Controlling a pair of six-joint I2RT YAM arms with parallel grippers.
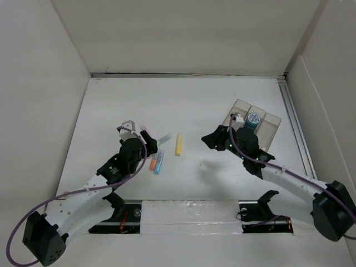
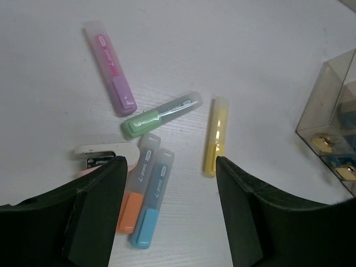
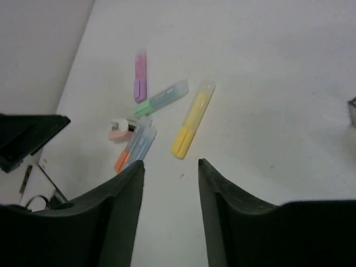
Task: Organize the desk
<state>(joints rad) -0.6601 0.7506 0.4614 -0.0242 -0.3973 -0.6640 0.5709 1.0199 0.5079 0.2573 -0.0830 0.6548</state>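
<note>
On the white desk [image 1: 211, 100] lie several highlighters: pink [image 2: 111, 67], green [image 2: 161, 115], yellow [image 2: 214, 136], orange [image 2: 138, 189] and blue [image 2: 152, 206], the last two side by side. A small pink and white stapler [image 2: 105, 153] lies beside the orange one. My left gripper [image 2: 169, 183] is open and empty, hovering above the orange and blue highlighters [image 1: 156, 163]. My right gripper [image 3: 171, 167] is open and empty, above bare desk to the right of the yellow highlighter [image 3: 192, 118], to the left of the tray.
A translucent three-compartment tray [image 1: 270, 125] stands at the right and holds a blue round item [image 1: 253, 119] and gold clips [image 2: 322, 143]. White panel walls bound the desk. A metal rail [image 1: 293, 119] runs along the right edge.
</note>
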